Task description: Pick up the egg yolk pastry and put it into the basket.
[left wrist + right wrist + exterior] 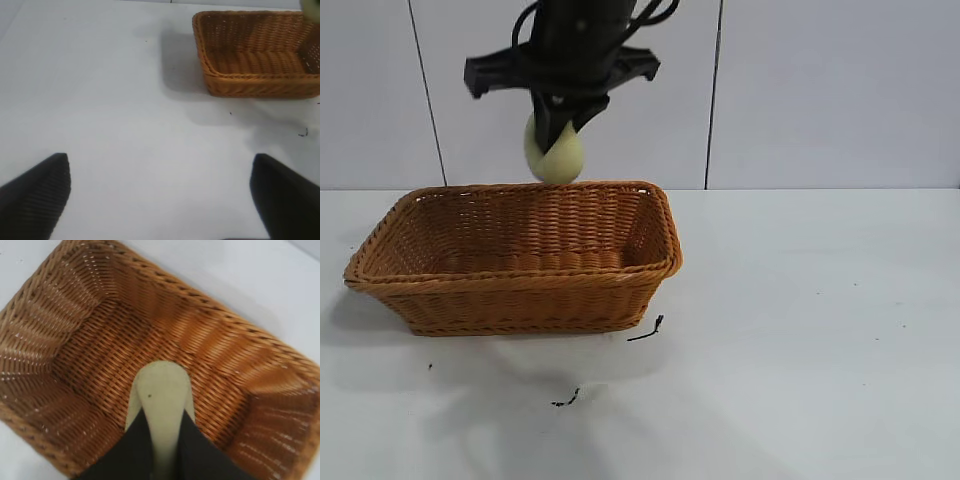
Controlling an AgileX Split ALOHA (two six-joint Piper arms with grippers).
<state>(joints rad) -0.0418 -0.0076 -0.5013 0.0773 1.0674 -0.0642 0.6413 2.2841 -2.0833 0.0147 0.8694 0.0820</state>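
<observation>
While the left hand [160, 200] gapes apart, the right hand [556, 128] grips the egg yolk pastry [556, 155] above the basket [520, 290].

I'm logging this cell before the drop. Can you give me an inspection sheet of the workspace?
Surface: white table, a few dark specks.
Job's things: egg yolk pastry held above the basket, which looks empty.
Clutter: two small dark scraps on the table in front of the basket.
Grippers: right gripper shut on the pastry over the basket; left gripper open, idle over bare table.
Cables: black cables atop the right arm.
Surroundings: pale panelled wall.

No legible text or markings.
</observation>
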